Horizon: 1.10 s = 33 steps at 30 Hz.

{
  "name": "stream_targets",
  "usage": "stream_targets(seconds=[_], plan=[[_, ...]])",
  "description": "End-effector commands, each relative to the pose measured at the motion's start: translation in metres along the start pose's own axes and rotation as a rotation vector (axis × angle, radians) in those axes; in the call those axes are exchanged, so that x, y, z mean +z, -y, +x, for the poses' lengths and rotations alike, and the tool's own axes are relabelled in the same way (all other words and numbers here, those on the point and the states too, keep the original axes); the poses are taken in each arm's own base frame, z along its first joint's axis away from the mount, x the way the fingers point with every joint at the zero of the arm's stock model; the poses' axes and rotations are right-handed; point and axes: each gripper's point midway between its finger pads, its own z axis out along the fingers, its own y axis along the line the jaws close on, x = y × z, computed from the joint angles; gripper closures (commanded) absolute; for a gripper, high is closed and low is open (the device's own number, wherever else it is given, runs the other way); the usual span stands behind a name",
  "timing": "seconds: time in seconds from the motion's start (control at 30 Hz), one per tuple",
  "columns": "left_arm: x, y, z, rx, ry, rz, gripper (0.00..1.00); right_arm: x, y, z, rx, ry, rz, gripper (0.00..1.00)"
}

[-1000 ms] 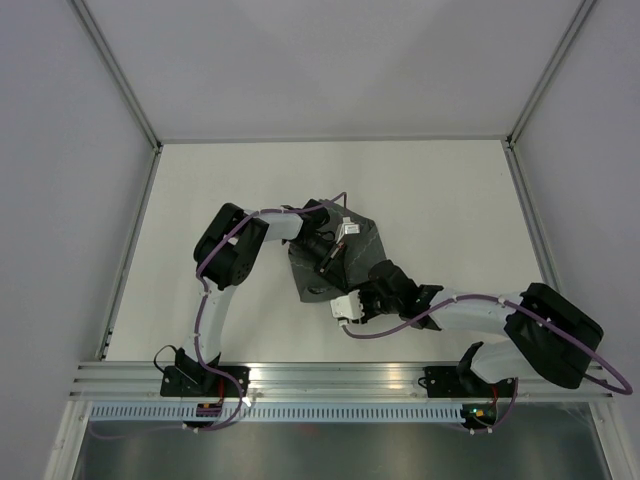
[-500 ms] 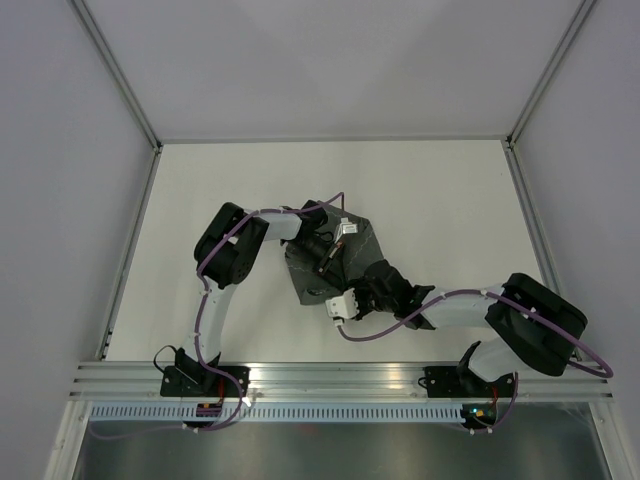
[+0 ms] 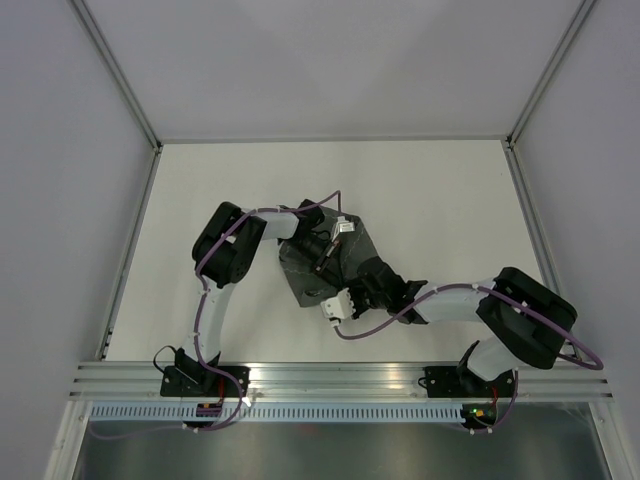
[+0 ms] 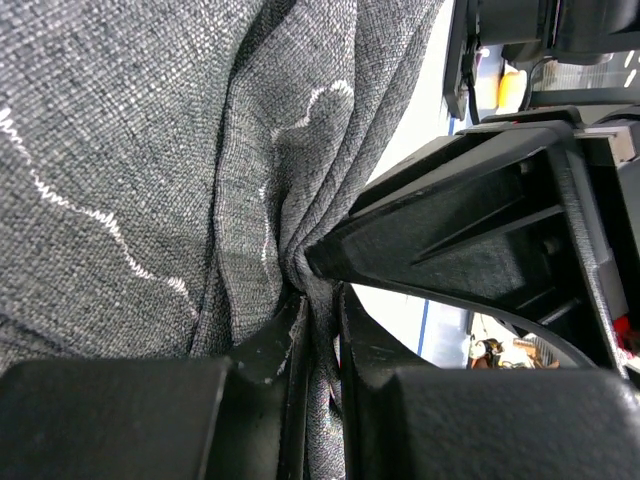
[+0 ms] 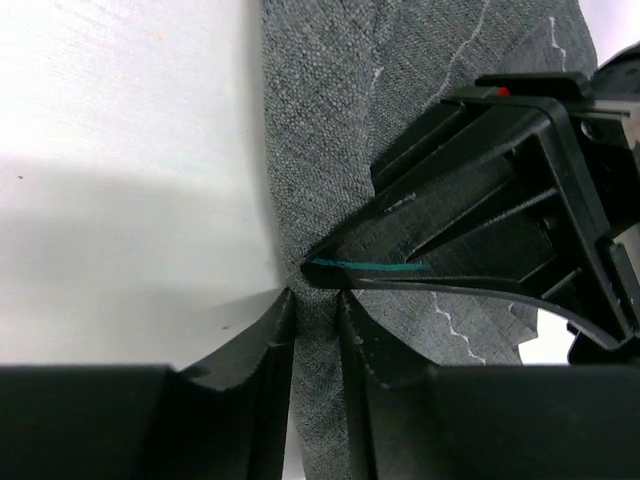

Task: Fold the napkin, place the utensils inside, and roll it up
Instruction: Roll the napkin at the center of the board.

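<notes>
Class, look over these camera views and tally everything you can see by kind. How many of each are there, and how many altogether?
Napkin, dark grey cloth: 1
Robot arms: 2, the left arm and the right arm
Total: 3

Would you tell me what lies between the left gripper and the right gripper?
Only a bunched ridge of the napkin: the wrist views show the left gripper and the right gripper both pinching it, tips almost meeting.
</notes>
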Motion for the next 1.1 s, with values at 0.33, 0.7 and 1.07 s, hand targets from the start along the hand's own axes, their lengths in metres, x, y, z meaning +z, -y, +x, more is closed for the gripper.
stream_targets(seconds=[0.33, 0.7, 1.07], plan=[[0.001, -0.012, -0.001, 0.183, -0.044, -0.148, 0.92, -0.002, -0.050, 0.016, 0.058, -0.100, -0.306, 1.00], [-0.010, -0.007, -0.026, 0.222, 0.018, -0.207, 0.74, -0.015, -0.059, 0.010, 0.128, -0.119, -0.410, 1.00], [-0.038, -0.004, -0.053, 0.257, 0.120, -0.296, 0.71, -0.023, -0.065, 0.003, 0.191, -0.123, -0.484, 1.00]])
